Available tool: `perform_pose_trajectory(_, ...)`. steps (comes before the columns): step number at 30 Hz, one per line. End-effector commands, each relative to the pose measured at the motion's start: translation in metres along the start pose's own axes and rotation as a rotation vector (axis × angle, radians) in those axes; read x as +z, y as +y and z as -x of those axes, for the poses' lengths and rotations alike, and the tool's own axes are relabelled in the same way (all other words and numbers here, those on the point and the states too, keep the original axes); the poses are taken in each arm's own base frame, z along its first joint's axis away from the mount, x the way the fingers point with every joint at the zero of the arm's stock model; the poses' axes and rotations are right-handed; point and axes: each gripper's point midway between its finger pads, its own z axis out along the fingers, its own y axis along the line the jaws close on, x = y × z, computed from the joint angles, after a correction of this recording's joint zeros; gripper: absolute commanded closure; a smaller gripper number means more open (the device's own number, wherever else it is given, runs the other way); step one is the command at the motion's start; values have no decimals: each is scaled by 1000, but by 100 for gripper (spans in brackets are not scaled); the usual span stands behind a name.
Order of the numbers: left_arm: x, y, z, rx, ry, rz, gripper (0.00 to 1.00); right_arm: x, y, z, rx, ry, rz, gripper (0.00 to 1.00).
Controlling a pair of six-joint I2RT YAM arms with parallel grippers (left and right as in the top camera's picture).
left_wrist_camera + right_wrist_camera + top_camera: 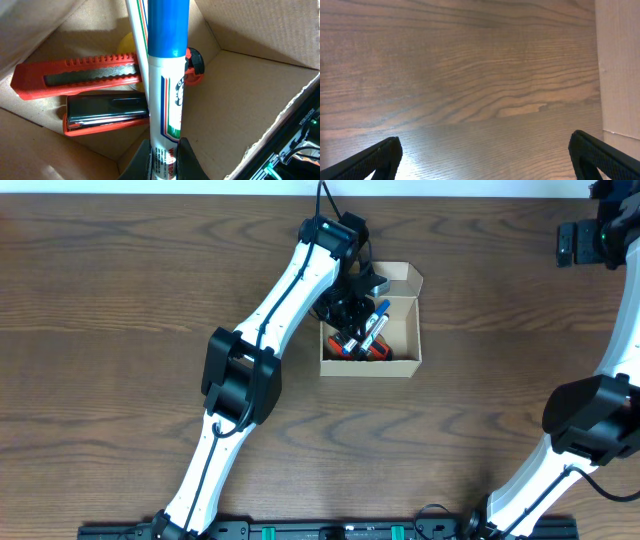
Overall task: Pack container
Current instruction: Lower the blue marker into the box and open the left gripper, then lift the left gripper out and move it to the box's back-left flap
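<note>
The tan cardboard container [405, 340] sits open at the table's centre, its flap lid [400, 277] folded back. My left gripper [352, 312] reaches into it and is shut on a blue-capped whiteboard marker [167, 95], which also shows in the overhead view [375, 327]. Inside the container [240, 95] lie a red utility knife [75, 76], a black and red flat object [106, 112] and something yellow [126, 45], partly hidden behind the marker. My right gripper [485, 155] is open and empty above bare wood; in the overhead view it is at the far right top corner [585, 242].
A pale cardboard-coloured surface [619, 65] runs along the right edge of the right wrist view. The wooden table [120, 300] surrounds the container. A black rail [330, 530] lines the front edge.
</note>
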Motion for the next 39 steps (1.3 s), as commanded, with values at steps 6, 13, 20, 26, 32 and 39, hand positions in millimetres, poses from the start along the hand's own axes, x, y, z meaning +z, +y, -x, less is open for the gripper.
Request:
perform_pose_trajectory(6, 0, 2, -1, 16, 1, 0, 92, 6, -2, -4, 19, 17, 1, 1)
perform_pose_trajectory(13, 7, 6, -3, 11, 12, 5, 94, 6, -2, -4, 19, 17, 1, 1)
perform_pose_trajectory(20, 18, 10, -11, -11, 47, -4, 94, 6, -2, -4, 19, 17, 1, 1)
perform_pose_trajectory(26, 18, 11, -10, -9, 43, -3, 68, 6, -2, -4, 19, 17, 1, 1)
perform_pose_trajectory(32, 18, 10, -10, -9, 42, -5, 63, 6, -2, -4, 19, 17, 1, 1)
perform_pose_trajectory(39, 14, 9, -5, -34, 22, -2, 58, 6, -2, -4, 19, 17, 1, 1)
